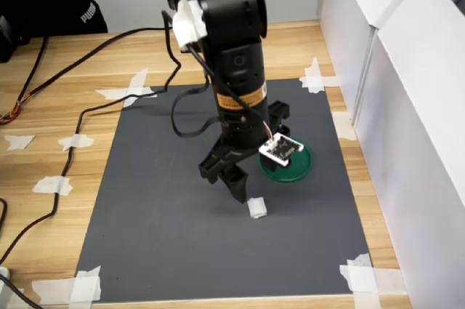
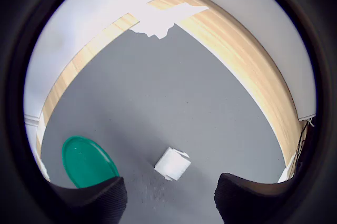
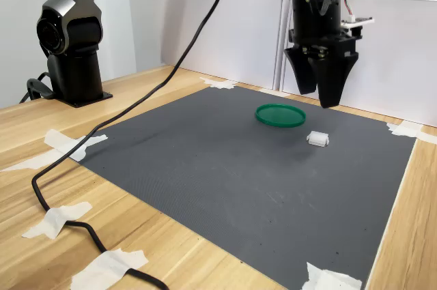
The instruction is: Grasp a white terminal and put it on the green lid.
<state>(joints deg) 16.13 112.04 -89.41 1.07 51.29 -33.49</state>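
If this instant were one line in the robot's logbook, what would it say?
phase: approach | gripper: open, above mat, holding nothing | white terminal: on grey mat, ungrasped | green lid: empty, beside terminal

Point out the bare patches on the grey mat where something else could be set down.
Most of the grey mat is bare: the wide stretch from the green lid toward the black cable, and the near strip by the taped corners. It is crowded only around the lid, the white terminal and the open gripper hovering above them.
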